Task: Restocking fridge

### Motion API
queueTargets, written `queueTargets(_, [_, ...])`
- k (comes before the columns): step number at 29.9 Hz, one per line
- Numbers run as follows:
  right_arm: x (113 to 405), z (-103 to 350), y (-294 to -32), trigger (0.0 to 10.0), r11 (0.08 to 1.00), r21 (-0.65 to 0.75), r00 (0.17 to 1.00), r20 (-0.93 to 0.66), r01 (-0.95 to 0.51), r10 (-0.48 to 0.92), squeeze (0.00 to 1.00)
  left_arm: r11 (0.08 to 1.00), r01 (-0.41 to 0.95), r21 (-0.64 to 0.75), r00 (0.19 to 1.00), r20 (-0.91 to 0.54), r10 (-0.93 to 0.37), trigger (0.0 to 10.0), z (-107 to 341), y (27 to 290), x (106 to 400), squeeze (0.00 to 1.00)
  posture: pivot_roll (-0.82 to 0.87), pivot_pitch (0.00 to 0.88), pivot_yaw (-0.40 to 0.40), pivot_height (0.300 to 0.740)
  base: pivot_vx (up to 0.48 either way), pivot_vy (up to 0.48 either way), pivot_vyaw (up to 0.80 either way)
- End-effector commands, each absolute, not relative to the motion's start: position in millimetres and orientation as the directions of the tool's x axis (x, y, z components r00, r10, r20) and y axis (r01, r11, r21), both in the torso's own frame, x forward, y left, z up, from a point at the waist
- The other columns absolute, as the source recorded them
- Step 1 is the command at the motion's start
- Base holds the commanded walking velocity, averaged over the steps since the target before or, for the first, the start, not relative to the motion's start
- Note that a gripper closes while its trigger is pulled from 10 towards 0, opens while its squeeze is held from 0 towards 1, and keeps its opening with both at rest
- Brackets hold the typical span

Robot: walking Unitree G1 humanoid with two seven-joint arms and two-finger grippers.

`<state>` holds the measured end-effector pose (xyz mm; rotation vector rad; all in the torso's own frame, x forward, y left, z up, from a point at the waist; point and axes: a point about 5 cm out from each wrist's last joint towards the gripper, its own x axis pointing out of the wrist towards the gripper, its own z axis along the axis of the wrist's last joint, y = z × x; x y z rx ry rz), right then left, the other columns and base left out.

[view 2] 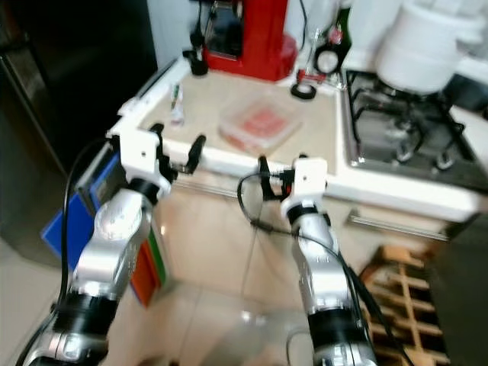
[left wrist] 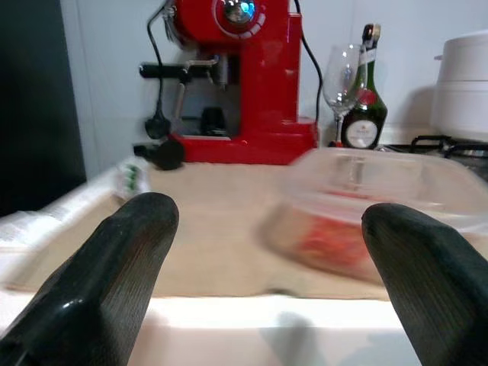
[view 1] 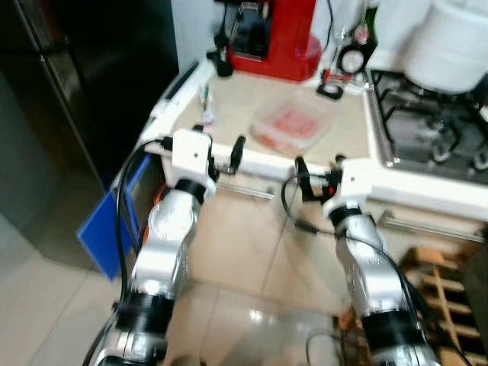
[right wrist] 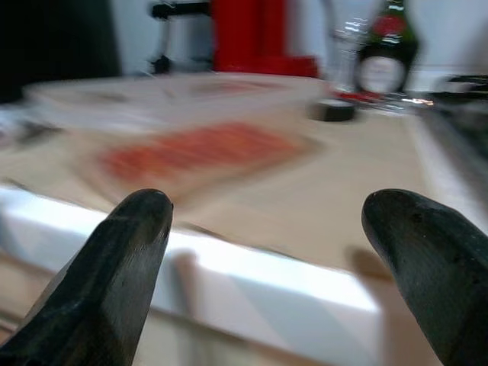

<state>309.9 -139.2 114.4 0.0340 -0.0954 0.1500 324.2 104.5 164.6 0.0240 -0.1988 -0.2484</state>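
Two silver arms are raised toward the front edge of a kitchen counter (view 1: 335, 133), where a clear plastic container (view 1: 293, 122) of red food is seen lying on the beige worktop, between the two arms and beyond them. The left gripper (view 1: 223, 153) is held just short of the counter's white edge, its black fingers (left wrist: 114, 259) spread wide apart and holding nothing. The right gripper (view 1: 319, 174) is likewise held at the counter's edge, its fingers (right wrist: 122, 259) also spread and empty. The container is touched by neither.

At the back of the counter, a red coffee machine (view 1: 274, 34) is seen against the wall, with a wine glass (left wrist: 341, 76) and a dark green bottle (left wrist: 364, 99) beside it. A small tube-like packet lies near the counter's left side. A gas hob (view 1: 431, 126) with a white pot (view 1: 450, 42) on it is set to the right. A dark fridge (view 1: 69, 91) is seen at the left, a blue panel (view 1: 110, 225) below the counter's corner, and a wooden rack (view 1: 446, 293) on the tiled floor at the right.
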Motion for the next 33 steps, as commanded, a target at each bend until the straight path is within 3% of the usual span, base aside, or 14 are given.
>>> queueTargets(1, [312.9,121.0,-143.8,10.0,0.990,0.031,0.984,0.120,-0.135,0.131,0.00,0.970,0.242,0.018,0.955,0.176,-0.241,10.0,168.7,102.9,329.8,0.00,0.00,0.000,-0.030,0.740,0.000,0.000,0.00])
queueTargets(10, [312.7,125.7,-147.3,10.0,0.990,0.023,0.983,0.131,-0.136,0.132,0.00,0.978,0.191,-0.089,0.975,0.135,-0.178,10.0,197.1,120.1,357.8,0.00,-0.01,0.000,-0.043,0.740,0.000,0.000,0.00])
queueTargets(13, [312.5,125.2,-148.0,10.0,0.990,0.020,0.983,0.129,-0.137,0.133,0.00,0.982,0.175,-0.071,0.981,0.104,-0.167,10.0,196.8,124.9,364.4,0.00,-0.01,0.000,-0.041,0.740,0.000,0.000,0.00])
queueTargets(16, [312.2,127.2,-147.8,10.0,0.991,0.023,0.982,0.136,-0.133,0.129,0.00,0.975,0.219,0.016,0.959,0.182,-0.219,10.0,203.6,122.9,359.4,0.00,-0.01,0.000,-0.037,0.740,0.000,0.000,0.00])
queueTargets(25, [311.9,160.8,-141.8,10.0,0.995,0.037,0.961,0.266,-0.095,0.081,0.00,0.928,0.317,0.198,0.863,0.345,-0.368,10.0,230.4,101.6,341.2,0.00,0.00,0.000,-0.039,0.740,0.456,0.000,0.00])
queueTargets(33, [311.5,164.0,-134.8,10.0,0.988,0.051,0.954,0.270,-0.147,0.128,0.00,0.942,0.302,0.149,0.873,0.352,-0.336,10.0,232.3,107.8,342.1,0.00,0.00,0.000,-0.045,0.740,0.480,0.000,0.00])
